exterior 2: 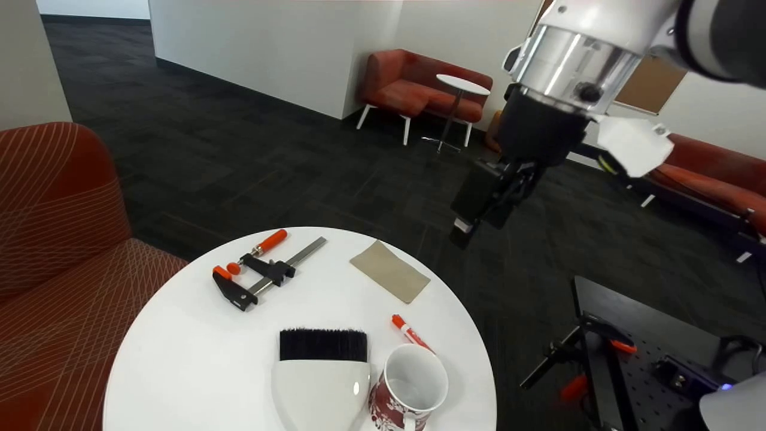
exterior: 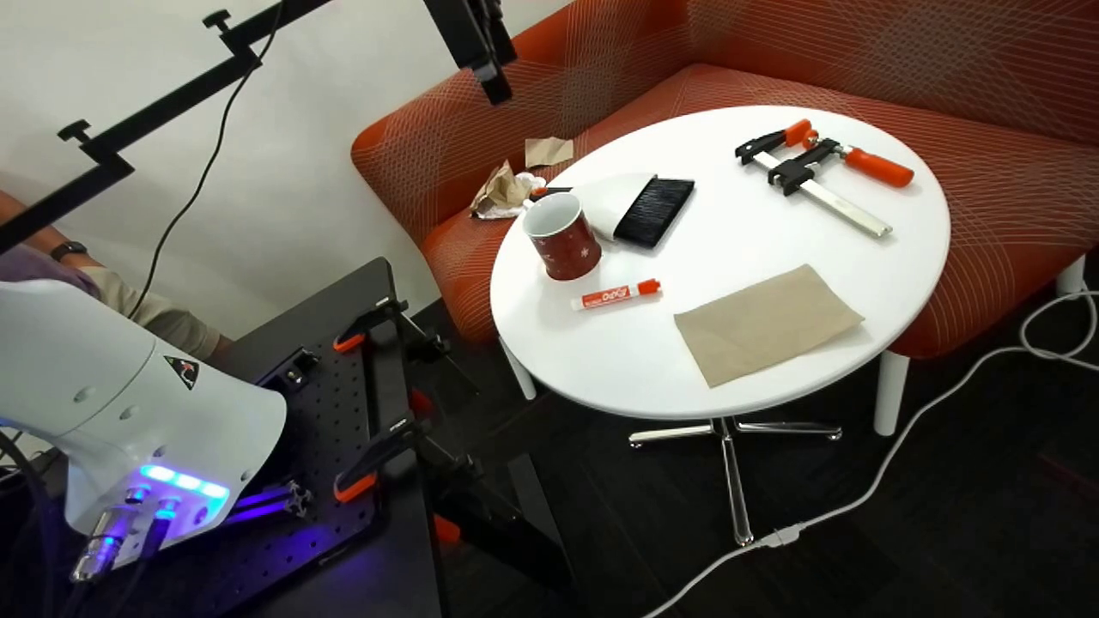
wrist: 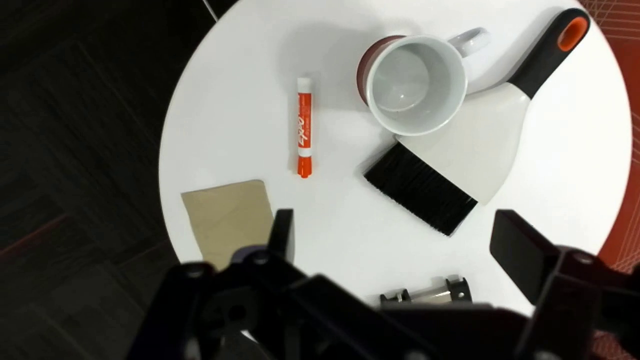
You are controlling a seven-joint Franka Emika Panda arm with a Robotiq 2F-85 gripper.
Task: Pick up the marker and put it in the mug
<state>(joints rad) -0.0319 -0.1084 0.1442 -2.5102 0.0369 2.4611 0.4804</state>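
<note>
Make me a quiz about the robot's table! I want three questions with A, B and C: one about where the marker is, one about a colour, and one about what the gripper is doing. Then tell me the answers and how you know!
1. Where is the marker compared with the mug?
A) Standing inside it
B) Lying beside it
C) Underneath it

2. What colour are the brush bristles?
A) White
B) Orange
C) Black

3. How is the gripper?
A) Open, holding nothing
B) Shut on the marker
C) Shut with nothing in it

Answers:
1. B, because the wrist view shows some white tabletop between the two.
2. C, because they look black in both exterior views and the wrist view.
3. A, because in the wrist view the fingers stand wide apart with nothing gripped between them.
</note>
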